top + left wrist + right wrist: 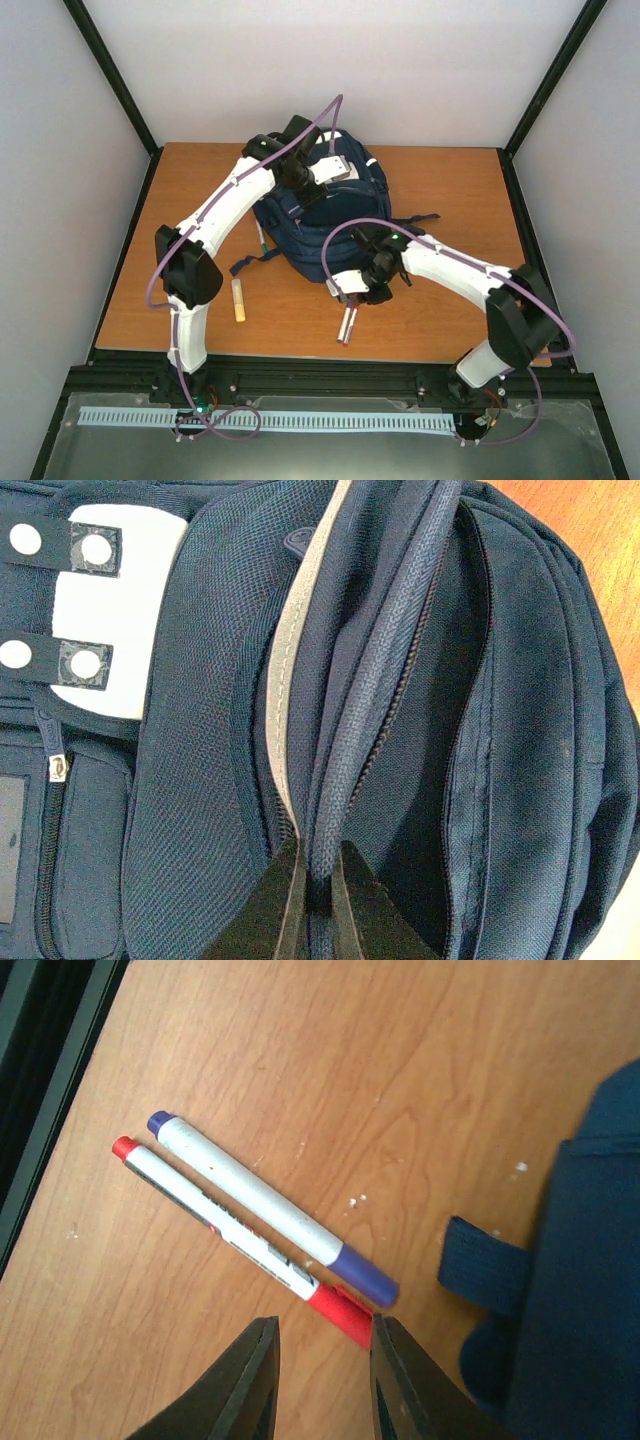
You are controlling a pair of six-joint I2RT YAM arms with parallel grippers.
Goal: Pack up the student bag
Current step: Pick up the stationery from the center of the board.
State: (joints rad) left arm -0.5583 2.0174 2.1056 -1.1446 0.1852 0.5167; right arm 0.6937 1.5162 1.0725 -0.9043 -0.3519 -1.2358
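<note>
Red marker [240, 1237] end behind right gripper [323, 1322]

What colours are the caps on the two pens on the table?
The lower pen has red caps, the upper pen bluish-purple. The right wrist view shows it best.

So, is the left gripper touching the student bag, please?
Touching: the left wrist view shows the left gripper pinching the student bag at its zipper edge.
</note>
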